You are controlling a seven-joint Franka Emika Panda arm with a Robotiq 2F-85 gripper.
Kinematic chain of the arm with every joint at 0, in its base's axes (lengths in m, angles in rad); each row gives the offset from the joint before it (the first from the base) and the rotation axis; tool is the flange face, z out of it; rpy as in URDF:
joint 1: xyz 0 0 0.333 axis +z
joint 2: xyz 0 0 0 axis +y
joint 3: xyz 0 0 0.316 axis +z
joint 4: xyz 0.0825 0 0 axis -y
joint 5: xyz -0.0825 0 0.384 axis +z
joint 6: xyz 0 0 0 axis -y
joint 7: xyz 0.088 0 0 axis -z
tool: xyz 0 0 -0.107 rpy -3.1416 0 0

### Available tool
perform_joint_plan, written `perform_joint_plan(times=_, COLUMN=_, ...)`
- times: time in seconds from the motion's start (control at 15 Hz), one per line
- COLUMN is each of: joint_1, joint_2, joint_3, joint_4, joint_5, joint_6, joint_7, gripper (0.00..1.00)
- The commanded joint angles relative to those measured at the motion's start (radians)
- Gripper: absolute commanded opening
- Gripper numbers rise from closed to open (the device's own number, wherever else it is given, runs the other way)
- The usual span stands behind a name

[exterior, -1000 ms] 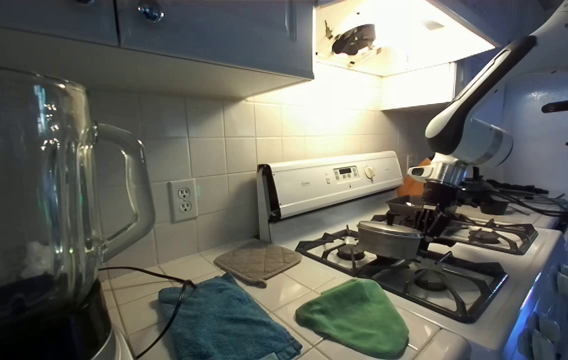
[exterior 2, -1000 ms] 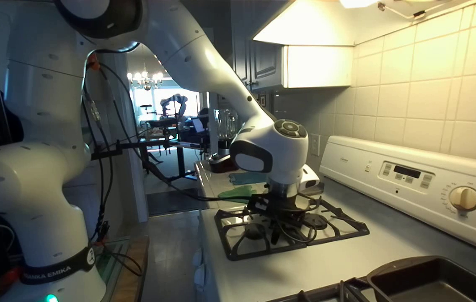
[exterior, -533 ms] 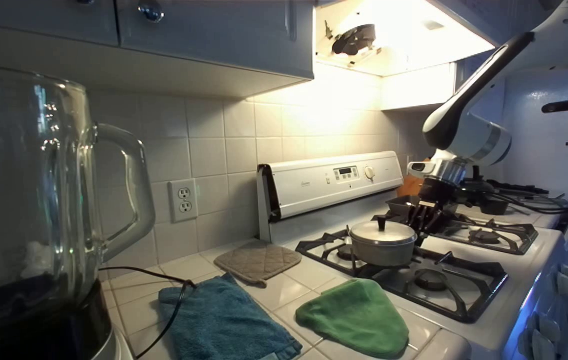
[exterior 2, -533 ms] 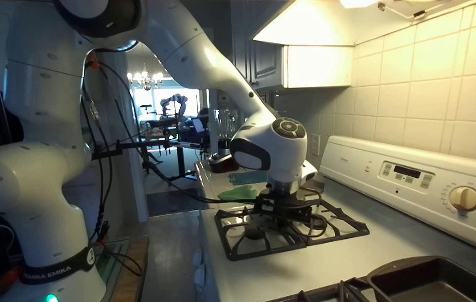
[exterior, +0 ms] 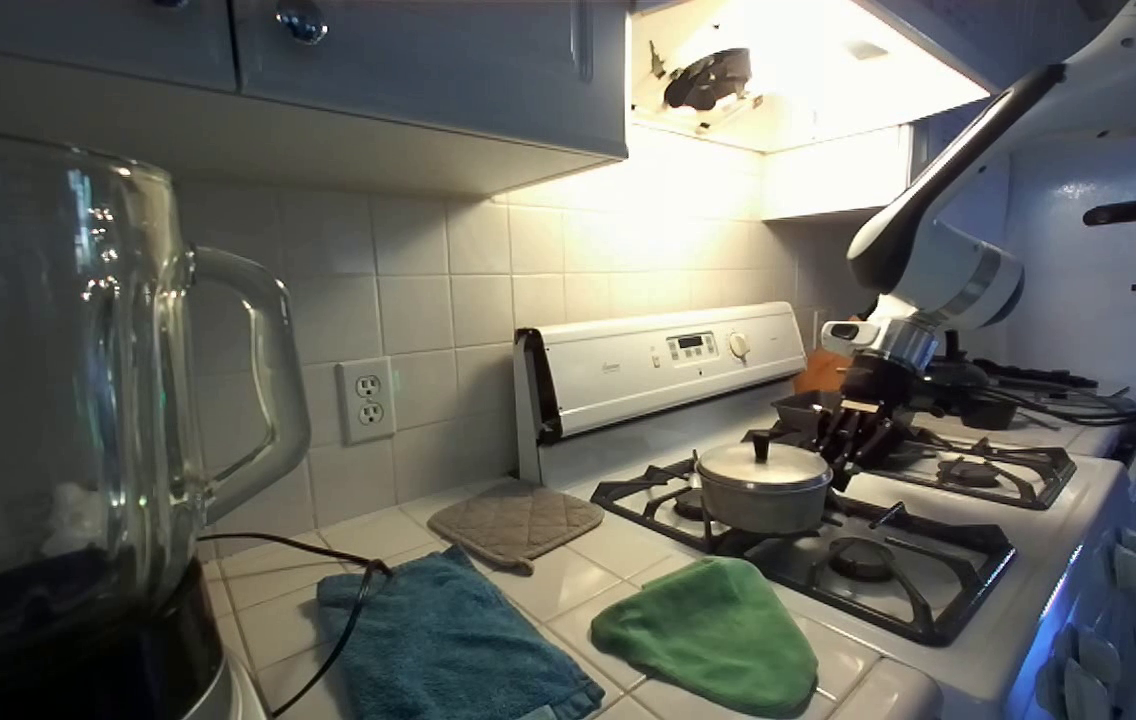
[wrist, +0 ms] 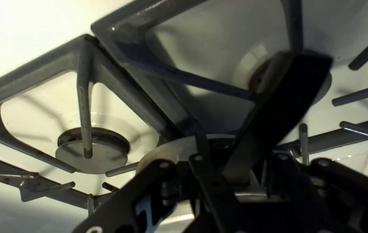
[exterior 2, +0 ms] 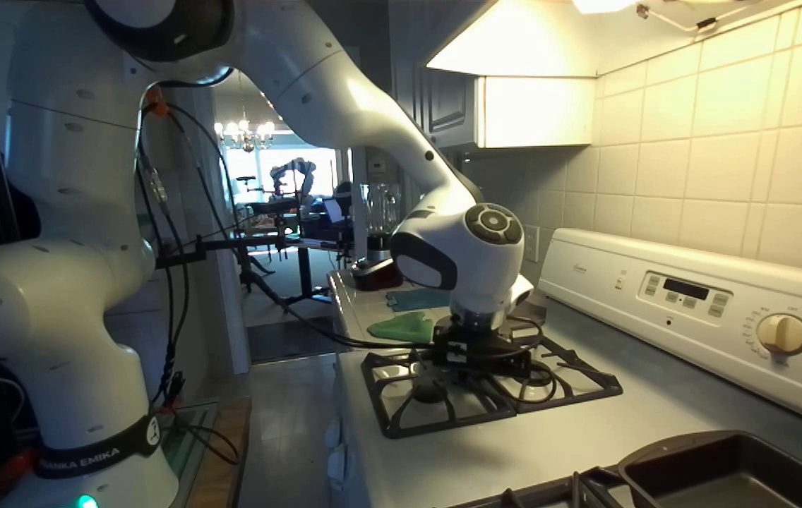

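A grey metal pot (exterior: pixel 766 500) with a lid and black knob sits level on the stove grate in an exterior view. Its body shows partly in the wrist view (wrist: pixel 171 150), and its black handle (wrist: pixel 281 94) slants up between my fingers. My gripper (exterior: pixel 846 455) is at the handle side of the pot. In the wrist view my gripper (wrist: pixel 240 155) has its fingers apart around the handle's base, with a gap visible beside the handle. Contact with the handle is hard to tell. In an exterior view the gripper (exterior 2: pixel 486 356) hides the pot.
Black burner grates (exterior 2: pixel 443 416) cover the white stovetop. A dark baking pan (exterior 2: pixel 733 480) stands on the nearby grate. A green cloth (exterior: pixel 713 635), a blue towel (exterior: pixel 458 640), a grey pot holder (exterior: pixel 518 520) and a blender (exterior: pixel 78 400) are on the counter. A control panel (exterior: pixel 668 355) backs the stove.
The pot has shifted and settled lower on the grate, toward the cloths, then stays still. My gripper has turned slightly, and its hand has moved a little over the last half second.
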Motion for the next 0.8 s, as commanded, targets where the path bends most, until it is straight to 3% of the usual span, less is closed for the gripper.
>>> perform_joint_plan(times=0.0, joint_1=-0.009, joint_2=-0.016, joint_3=-0.021, joint_4=0.012, joint_5=0.072, joint_6=-0.093, joint_7=-0.097, gripper=0.10)
perform_joint_plan(times=0.2, joint_1=0.002, joint_2=-0.013, joint_3=-0.045, joint_4=0.017, joint_5=0.080, joint_6=-0.126, joint_7=-0.112, gripper=0.10)
perform_joint_plan(times=0.27, joint_1=0.006, joint_2=-0.011, joint_3=-0.051, joint_4=0.018, joint_5=0.074, joint_6=-0.130, joint_7=-0.108, gripper=0.30)
perform_joint_plan(times=0.33, joint_1=0.010, joint_2=-0.008, joint_3=-0.054, joint_4=0.019, joint_5=0.070, joint_6=-0.131, joint_7=-0.103, gripper=0.58)
perform_joint_plan(times=0.47, joint_1=0.014, joint_2=-0.006, joint_3=-0.058, joint_4=0.019, joint_5=0.068, joint_6=-0.136, joint_7=-0.099, gripper=0.57)
perform_joint_plan(times=0.73, joint_1=0.020, joint_2=-0.004, joint_3=-0.060, joint_4=0.021, joint_5=0.067, joint_6=-0.143, joint_7=-0.095, gripper=0.82)
